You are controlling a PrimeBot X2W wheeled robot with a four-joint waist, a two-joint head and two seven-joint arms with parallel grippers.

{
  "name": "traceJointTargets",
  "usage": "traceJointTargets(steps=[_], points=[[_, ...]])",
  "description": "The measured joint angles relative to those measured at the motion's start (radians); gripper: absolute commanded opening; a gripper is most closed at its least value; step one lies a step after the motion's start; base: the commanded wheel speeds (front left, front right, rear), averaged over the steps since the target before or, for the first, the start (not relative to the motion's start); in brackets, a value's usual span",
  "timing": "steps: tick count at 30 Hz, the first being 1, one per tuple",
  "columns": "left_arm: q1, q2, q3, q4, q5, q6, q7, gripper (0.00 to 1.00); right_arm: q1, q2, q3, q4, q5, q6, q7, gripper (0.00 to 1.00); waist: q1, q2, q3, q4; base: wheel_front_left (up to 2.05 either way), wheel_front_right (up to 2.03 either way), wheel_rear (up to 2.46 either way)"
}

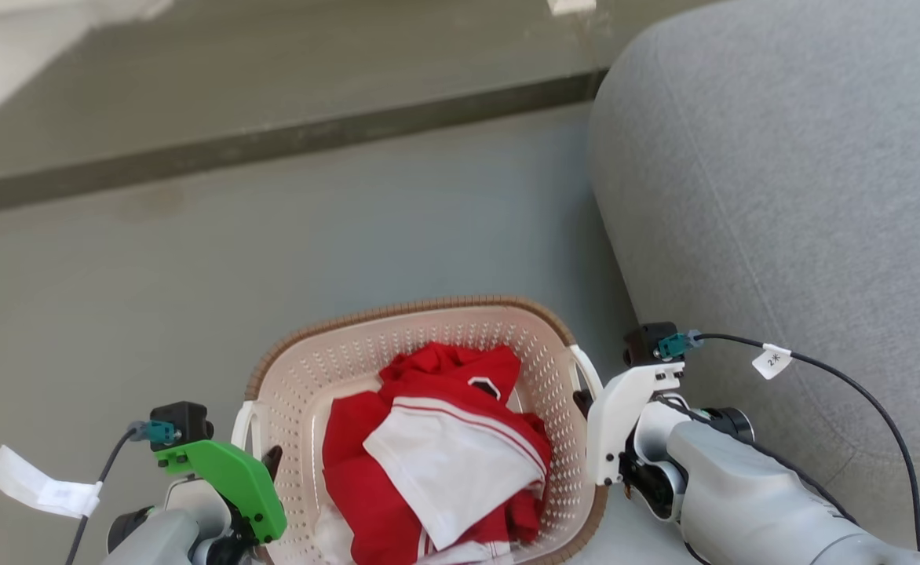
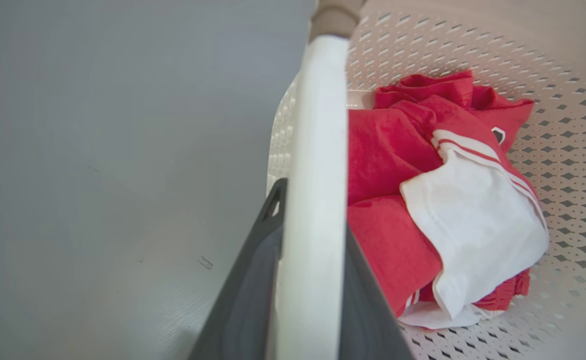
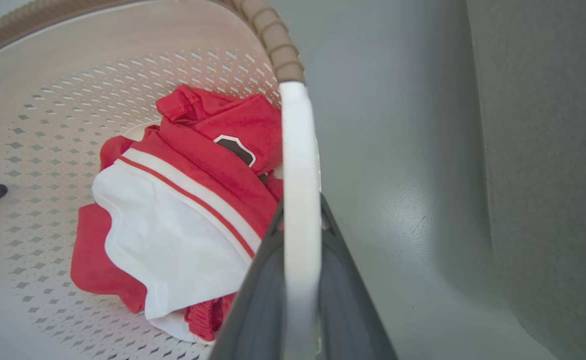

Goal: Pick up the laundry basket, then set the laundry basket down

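Cream perforated plastic laundry basket (image 1: pixel 311 369), brown-rimmed, holding red-and-white garments (image 1: pixel 436 439), lies beside grey fabric sofa (image 1: pixel 782 196) per head view. Wrist views establish grip: left gripper (image 2: pixel 313 215) and right gripper (image 3: pixel 300 210) each clamped on a white side handle (image 2: pixel 318 125).
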Motion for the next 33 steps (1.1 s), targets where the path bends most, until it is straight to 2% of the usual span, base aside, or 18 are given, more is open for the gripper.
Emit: traceJointTargets(steps=[10,15,33], points=[[-0.001,-0.023,-0.013,0.031,-0.025,0.000,0.076,0.00,0.002,0.002,0.002,0.039,0.019,0.022,0.071,0.00,0.0000,0.0000,-0.104,-0.004,0.00,0.00,0.00],[-0.002,-0.028,-0.014,0.049,-0.035,0.000,0.105,0.00,-0.003,0.003,0.005,0.044,0.026,0.034,0.095,0.00,0.0000,0.0000,-0.110,-0.010,0.00,0.00,0.00],[-0.015,-0.037,-0.016,0.064,-0.049,0.000,0.120,0.00,-0.018,0.001,0.021,0.050,0.037,0.043,0.105,0.00,0.0000,0.0000,-0.113,-0.017,0.00,0.00,0.00]])
